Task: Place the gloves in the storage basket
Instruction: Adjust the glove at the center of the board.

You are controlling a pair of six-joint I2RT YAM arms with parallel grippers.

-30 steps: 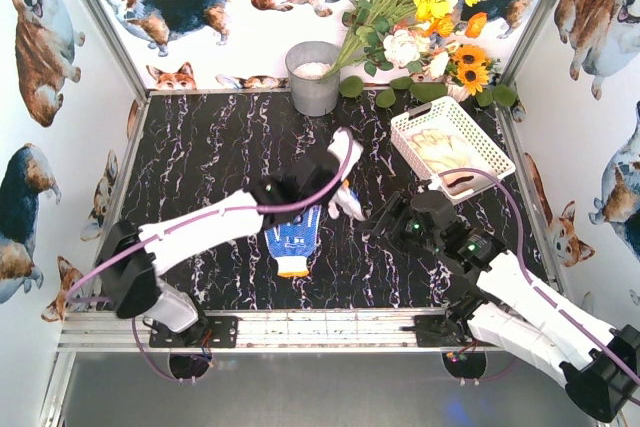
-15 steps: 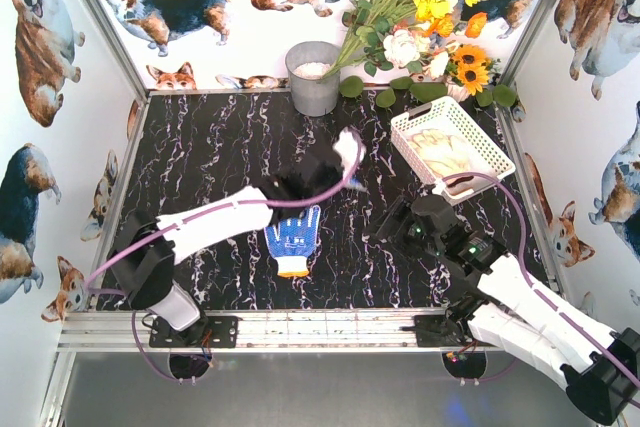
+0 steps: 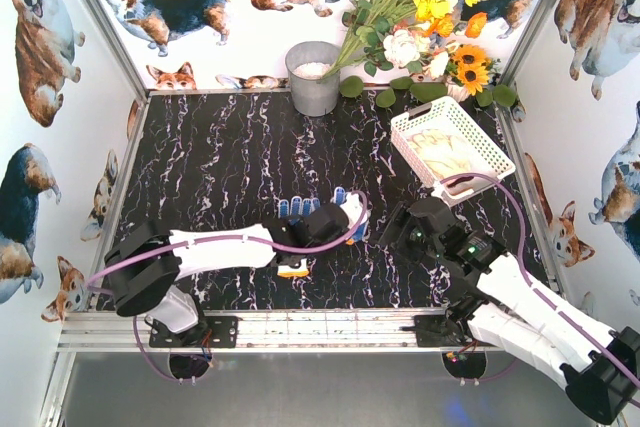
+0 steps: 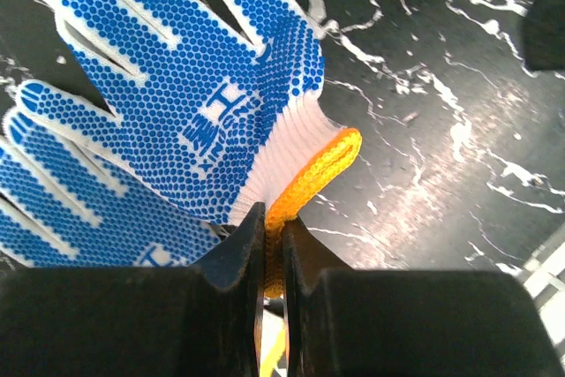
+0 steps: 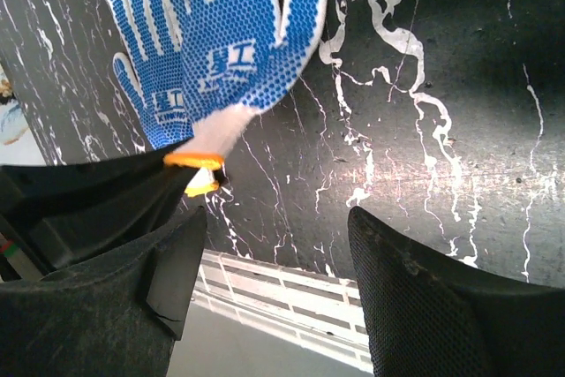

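Observation:
My left gripper (image 4: 274, 218) is shut on the orange cuff of a blue-dotted white glove (image 4: 203, 103). That glove lies spread on the black marble table beside a second glove of the same kind (image 4: 62, 209). From above, the left gripper (image 3: 350, 215) is low over the table, right of centre. Blue glove fingers (image 3: 293, 209) and an orange cuff (image 3: 292, 269) show on either side of the arm. My right gripper (image 5: 272, 218) stands open and empty just to the right (image 3: 395, 222), looking onto both gloves (image 5: 238, 41). The white storage basket (image 3: 412, 155) at the back right holds cream gloves (image 3: 442, 152).
A grey metal bucket (image 3: 314, 77) stands at the back centre, with a bunch of flowers (image 3: 420, 7) leaning beside it. Corgi-print walls close in three sides. An aluminium rail (image 3: 300, 329) runs along the near edge.
My left arm has swung from the table's middle toward the near edge and dropped low, bringing its glove down by the blue glove on the table. The right arm has barely moved.

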